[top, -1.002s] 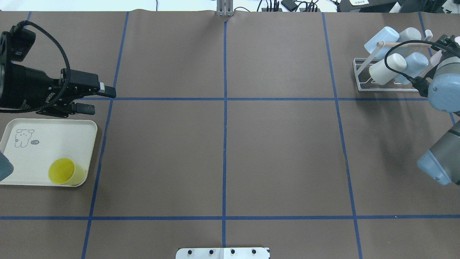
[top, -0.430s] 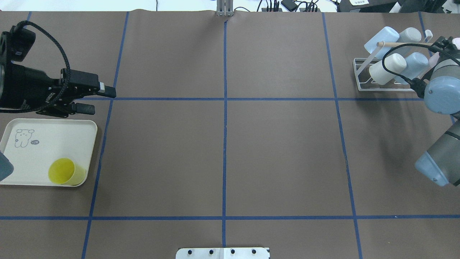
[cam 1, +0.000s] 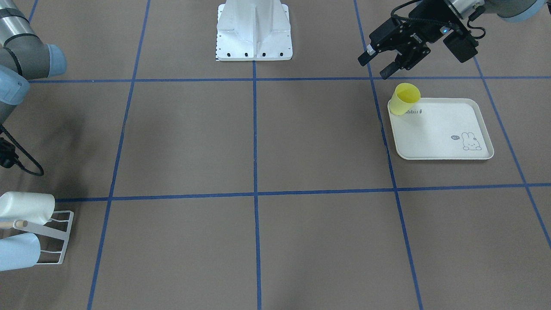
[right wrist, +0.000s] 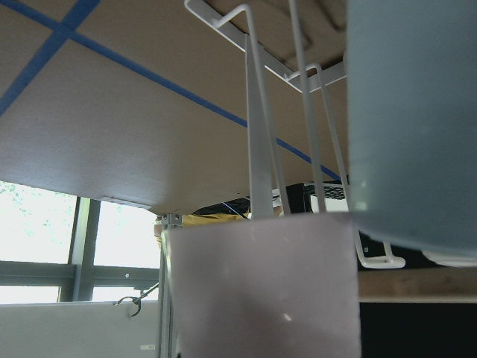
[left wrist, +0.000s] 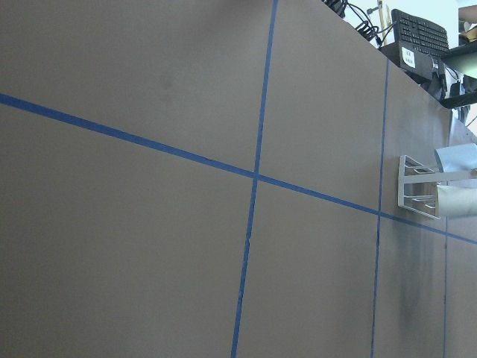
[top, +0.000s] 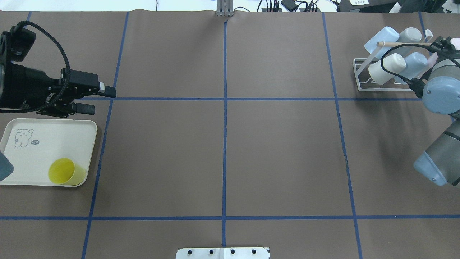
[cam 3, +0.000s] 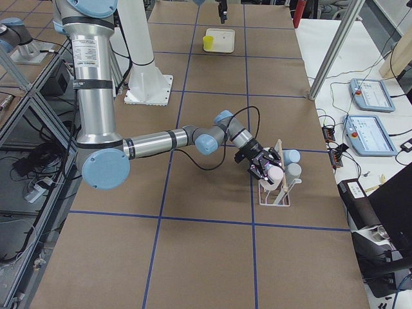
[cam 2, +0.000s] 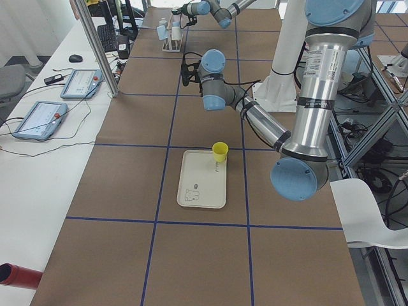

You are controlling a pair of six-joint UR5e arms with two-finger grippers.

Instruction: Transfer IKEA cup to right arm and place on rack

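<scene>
A yellow cup (top: 64, 171) stands upright in the near corner of the cream rabbit tray (top: 54, 140), also seen from the front as the cup (cam 1: 404, 99) on its tray (cam 1: 439, 129). My left gripper (top: 99, 100) hovers open and empty just beyond the tray's far edge (cam 1: 373, 65). At the white wire rack (top: 359, 77) my right gripper (cam 3: 265, 168) sits against a pale pink cup (cam 3: 275, 174). That pink cup (right wrist: 261, 291) fills the bottom of the right wrist view among the rack wires (right wrist: 257, 134). No fingers show there, so I cannot tell whether my right gripper holds the cup.
Several pale blue and white cups (top: 382, 68) hang on the rack around a wooden dowel (top: 402, 44). The right arm's blue elbow joint (top: 440, 95) hangs over the table's right edge. The white robot base (cam 1: 254, 30) stands at the near middle.
The right arm's joints have drifted slightly left and toward the robot, and the white cup on the rack has shifted a little left. The left arm and yellow cup have not moved.
</scene>
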